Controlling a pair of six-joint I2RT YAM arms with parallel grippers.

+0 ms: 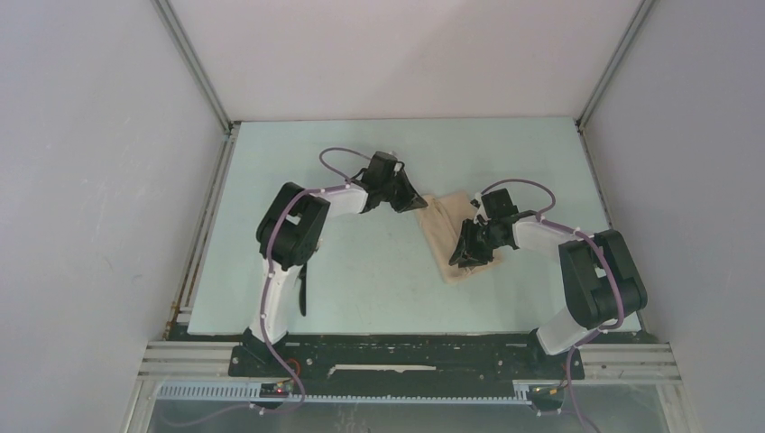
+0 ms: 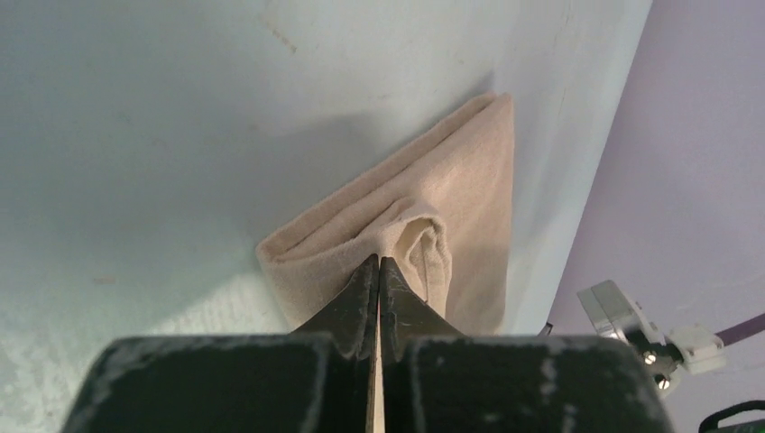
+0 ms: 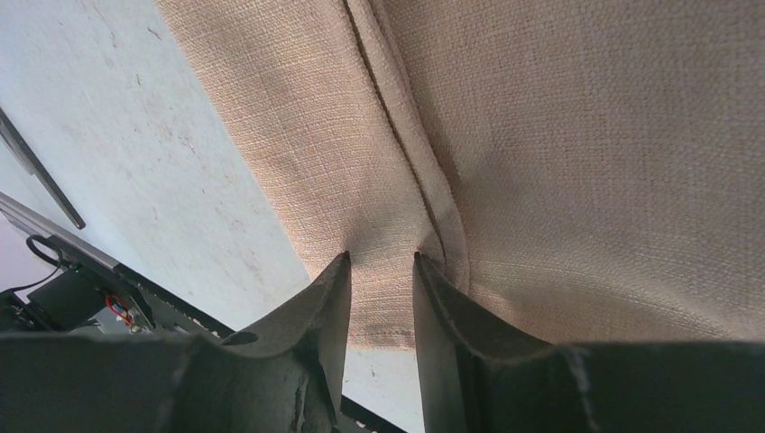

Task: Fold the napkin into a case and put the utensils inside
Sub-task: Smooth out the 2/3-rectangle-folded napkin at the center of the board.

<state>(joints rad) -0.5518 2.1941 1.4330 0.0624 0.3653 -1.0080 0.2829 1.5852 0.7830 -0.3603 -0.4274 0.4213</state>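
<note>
Napkin: the napkin [image 1: 451, 239] lies folded in layers on the tabletop [image 1: 379, 289], right of centre, between the two arms; its far corner points toward the left arm.
Left hand: the left hand [image 2: 379, 263] is fully closed, fingers pressed together, pinching a bunched corner of the napkin that puckers up just ahead of the tips.
Right hand: the right hand [image 3: 381, 262] stands partly open at the napkin's near edge. Both fingers sit on the same side of a raised fold line, with flat cloth in the gap. We see nothing clamped there.
Case: we judge it is not yet formed. The cloth is a wide folded wedge, not a narrow packet.
Contents: nothing lies in or on the folds.
Fork and knife: we see no fork. A slim dark thing [image 1: 302, 293] beside the left arm's lower link may be the knife; we cannot tell.
Risk, layers: the left pinch may hold only the top layers, so a pull could peel the fold open.
Risk, drag: if the right hand does not pin or grip the near edge, the whole napkin could slide with the left hand instead of folding.
Risk, crooked fold: uneven pulls would skew the crease and leave a pocket too loose or narrow for the utensils.
</note>
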